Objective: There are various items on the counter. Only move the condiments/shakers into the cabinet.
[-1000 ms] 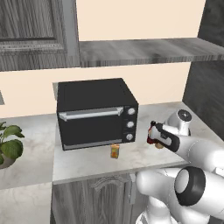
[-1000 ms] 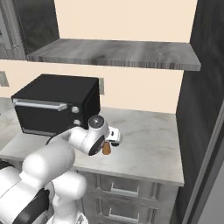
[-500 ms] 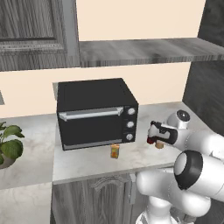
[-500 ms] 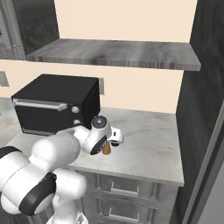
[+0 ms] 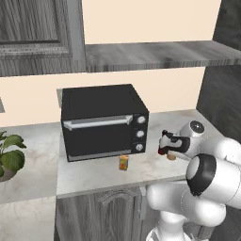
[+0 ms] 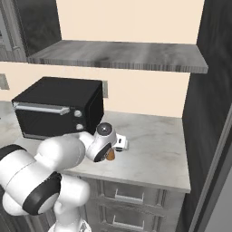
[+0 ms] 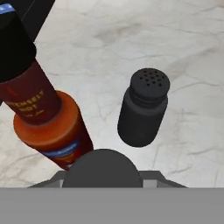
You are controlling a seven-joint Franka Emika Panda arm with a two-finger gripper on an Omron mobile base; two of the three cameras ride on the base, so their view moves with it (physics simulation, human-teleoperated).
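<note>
In the hand view, the black cap of the tan-orange shaker sits between the fingers of my gripper, which is shut on it. The red sauce bottle with its black cap stands just left of it. The short black shaker stands apart to the right on the marbled counter. From the base, my gripper hangs low over the tan-orange shaker with the red bottle beside it, and the shaker peeks out under the hand. The cabinet's shelf board runs overhead.
A black toaster oven stands left of the bottles. The tiny orange-yellow carton stands before it. A plant is at the far left. A dark tall unit bounds the counter on the right. The cabinet door is upper left.
The jaws have closed from wide open onto the tan-orange shaker's cap. The hand stays at the bottles while the elbow has swung higher.
</note>
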